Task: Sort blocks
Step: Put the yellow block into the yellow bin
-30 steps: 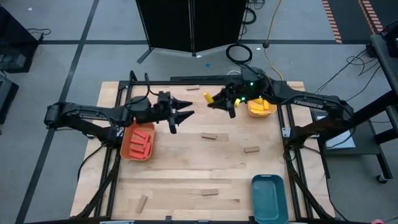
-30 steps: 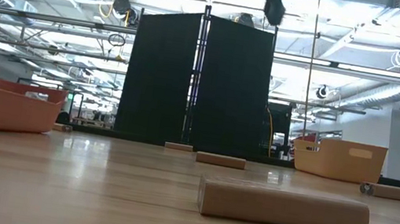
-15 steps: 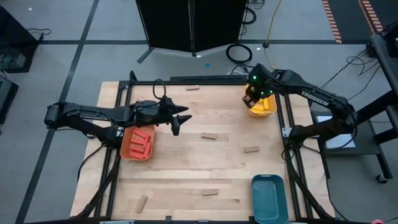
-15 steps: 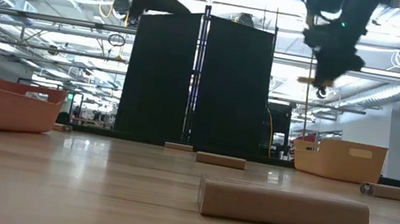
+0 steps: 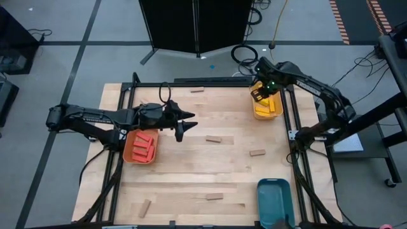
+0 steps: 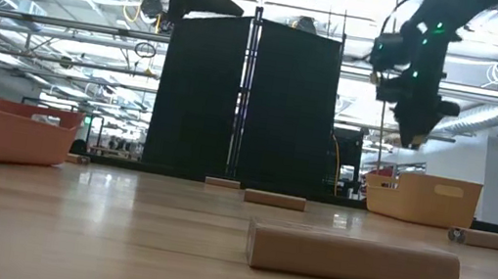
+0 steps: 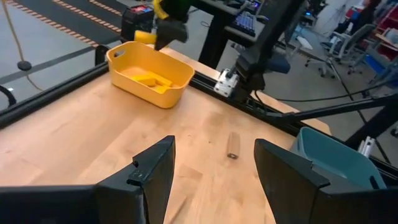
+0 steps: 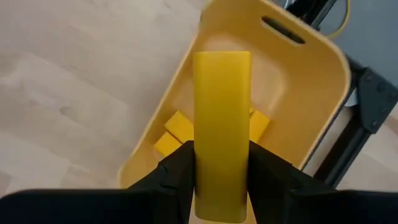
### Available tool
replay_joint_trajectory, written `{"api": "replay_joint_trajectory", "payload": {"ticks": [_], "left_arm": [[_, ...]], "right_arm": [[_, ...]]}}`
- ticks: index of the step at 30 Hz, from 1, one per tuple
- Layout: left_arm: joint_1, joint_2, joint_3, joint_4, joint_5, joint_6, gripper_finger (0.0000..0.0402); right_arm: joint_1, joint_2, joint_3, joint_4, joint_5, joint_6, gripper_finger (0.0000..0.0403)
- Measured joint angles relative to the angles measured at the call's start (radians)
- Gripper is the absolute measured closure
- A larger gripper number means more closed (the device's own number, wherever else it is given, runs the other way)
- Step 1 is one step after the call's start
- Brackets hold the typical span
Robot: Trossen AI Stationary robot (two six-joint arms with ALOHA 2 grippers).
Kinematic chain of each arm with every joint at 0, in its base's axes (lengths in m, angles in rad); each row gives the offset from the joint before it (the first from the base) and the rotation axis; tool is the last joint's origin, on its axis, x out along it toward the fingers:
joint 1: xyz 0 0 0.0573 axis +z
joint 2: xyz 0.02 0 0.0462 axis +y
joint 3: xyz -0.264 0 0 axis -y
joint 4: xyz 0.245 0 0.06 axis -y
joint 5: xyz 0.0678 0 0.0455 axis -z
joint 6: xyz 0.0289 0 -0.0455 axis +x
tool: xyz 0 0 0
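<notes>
A wooden surface (image 5: pixel 191 172) carries an orange tray (image 5: pixel 140 145) of red blocks (image 5: pixel 144 144), a teal tray (image 5: pixel 275 202), a yellow tray (image 5: pixel 266 108) and scattered tan blocks (image 5: pixel 213 140). The right end effector (image 5: pixel 259 93) has swung from the surface's middle to hang over the yellow tray, clamped on a yellow block (image 8: pixel 222 124), so a drop looks imminent. The left end effector (image 5: pixel 188 121), open and empty, has drifted slightly, hovering beside the orange tray.

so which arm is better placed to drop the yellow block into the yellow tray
Right. The right gripper already grips the yellow block directly above the yellow tray. The left gripper is open and empty beside the orange tray.
</notes>
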Motion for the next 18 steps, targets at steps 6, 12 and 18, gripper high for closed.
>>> {"api": "replay_joint_trajectory", "payload": {"ticks": [6, 12, 18], "left_arm": [[0.000, 0.000, 0.000, -0.010, 0.018, 0.003, 0.0187], [0.000, 0.000, 0.000, -0.014, 0.039, -0.001, 0.0187], [0.000, 0.000, 0.000, -0.016, 0.044, -0.001, 0.0187]], "right_arm": [[-0.019, 0.093, 0.000, -0.003, -0.005, 0.004, 0.0294], [-0.019, 0.165, 0.000, -0.020, -0.001, 0.002, 0.0291], [-0.019, 0.204, 0.000, -0.021, -0.001, 0.004, 0.0264]]}}
